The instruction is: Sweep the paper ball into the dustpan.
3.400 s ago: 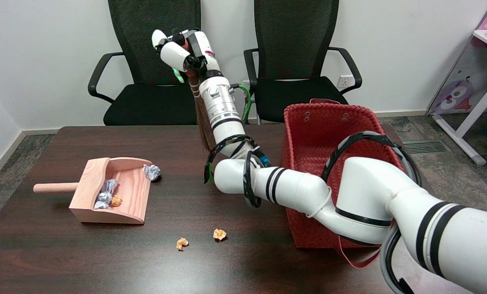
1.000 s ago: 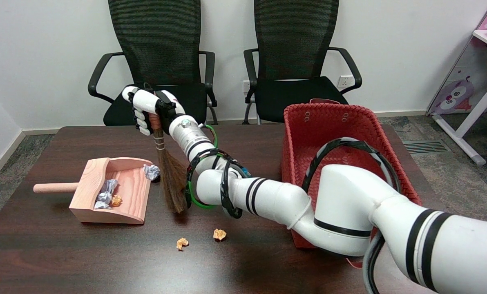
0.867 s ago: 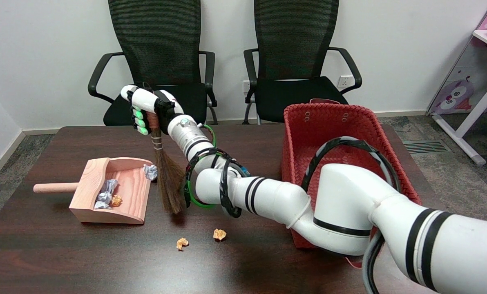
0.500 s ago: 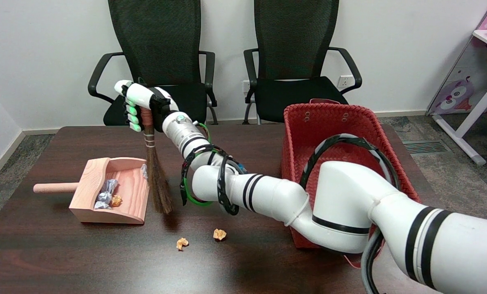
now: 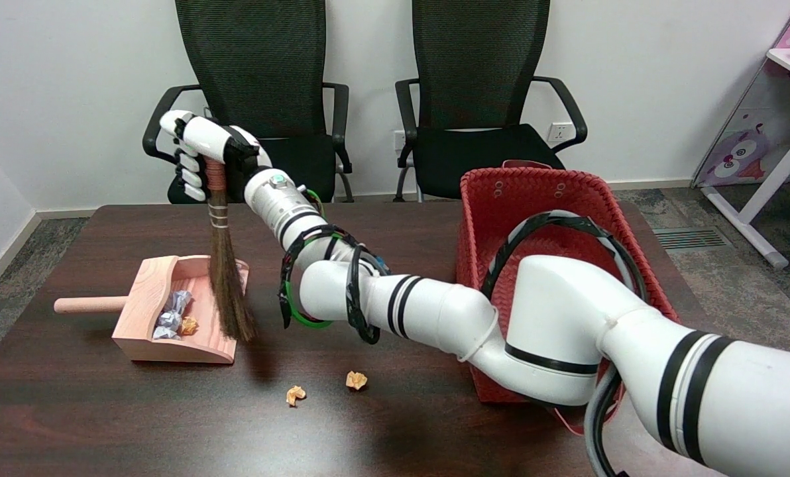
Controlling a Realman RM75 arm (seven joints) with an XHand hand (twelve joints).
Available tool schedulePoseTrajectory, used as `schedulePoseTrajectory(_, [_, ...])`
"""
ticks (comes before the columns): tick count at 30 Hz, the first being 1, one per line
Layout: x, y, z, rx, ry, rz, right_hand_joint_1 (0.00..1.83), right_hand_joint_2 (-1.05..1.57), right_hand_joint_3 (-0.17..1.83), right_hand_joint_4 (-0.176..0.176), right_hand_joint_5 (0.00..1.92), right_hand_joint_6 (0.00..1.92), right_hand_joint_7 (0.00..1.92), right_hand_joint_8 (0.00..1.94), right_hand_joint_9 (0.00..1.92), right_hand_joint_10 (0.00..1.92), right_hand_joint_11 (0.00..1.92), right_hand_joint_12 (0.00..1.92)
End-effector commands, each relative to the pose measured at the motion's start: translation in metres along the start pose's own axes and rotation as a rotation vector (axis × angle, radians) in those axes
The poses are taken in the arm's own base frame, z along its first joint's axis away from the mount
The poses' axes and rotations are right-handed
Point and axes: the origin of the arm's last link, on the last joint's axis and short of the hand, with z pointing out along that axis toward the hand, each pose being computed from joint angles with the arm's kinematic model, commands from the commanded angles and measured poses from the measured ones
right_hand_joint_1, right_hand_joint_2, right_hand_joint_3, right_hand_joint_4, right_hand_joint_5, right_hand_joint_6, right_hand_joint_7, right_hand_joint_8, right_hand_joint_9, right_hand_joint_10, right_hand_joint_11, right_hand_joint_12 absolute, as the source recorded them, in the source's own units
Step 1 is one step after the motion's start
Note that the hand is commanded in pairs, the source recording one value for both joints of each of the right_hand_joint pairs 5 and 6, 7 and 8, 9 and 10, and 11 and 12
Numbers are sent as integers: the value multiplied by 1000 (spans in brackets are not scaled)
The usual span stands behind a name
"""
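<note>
In the head view the right hand [image 5: 199, 156] is raised above the far left part of the dark wooden table [image 5: 70, 411], its fingers wrapped tight around the red-bound handle of a small brown broom [image 5: 226, 278]. The broom hangs nearly upright from that grip, its bristles fanning downward across the open right edge of the wooden dustpan [image 5: 169, 311]; whether the bristle tips touch the table or the pan's lip is hard to tell from this angle. The dustpan lies on the left side of the table with its round handle pointing left and its mouth facing right. Inside it, against the back wall, sit several crumpled silver-grey paper balls [image 5: 173, 308] and one small orange one beside them. Two orange paper balls lie loose on the table nearer the camera, well apart from the pan: the left loose ball [image 5: 295, 395] and the right loose ball [image 5: 356, 379]. A red woven basket [image 5: 534, 199] stands at the right side of the table, partly behind the white forearm that reaches in from the lower right. Two black mesh office chairs [image 5: 481, 86] stand beyond the far edge, against a white wall.
</note>
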Motion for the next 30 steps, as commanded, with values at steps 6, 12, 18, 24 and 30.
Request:
schedulePoseTrajectory(6, [-16, -34, 0, 66, -92, 268, 791, 1147, 1336, 15, 1920, 1920, 1920, 1920, 1920, 1920, 1894, 1894])
schedulePoseTrajectory(12, [1, -36, -2, 96, -70, 224, 792, 1158, 1309, 15, 1920, 1920, 1920, 1920, 1920, 1920, 1920, 1920])
schedulePoseTrajectory(18, [22, -33, -2, 121, -3, 53, 793, 1204, 1236, 14, 1920, 1920, 1920, 1920, 1920, 1920, 1920, 1920])
schedulePoseTrajectory(24, [26, -29, 7, 90, 20, -59, 791, 1236, 1202, 16, 1920, 1920, 1920, 1920, 1920, 1920, 1920, 1920])
schedulePoseTrajectory(30, [17, -37, 15, 109, 8, -244, 792, 1251, 1224, 17, 1920, 1920, 1920, 1920, 1920, 1920, 1920, 1920])
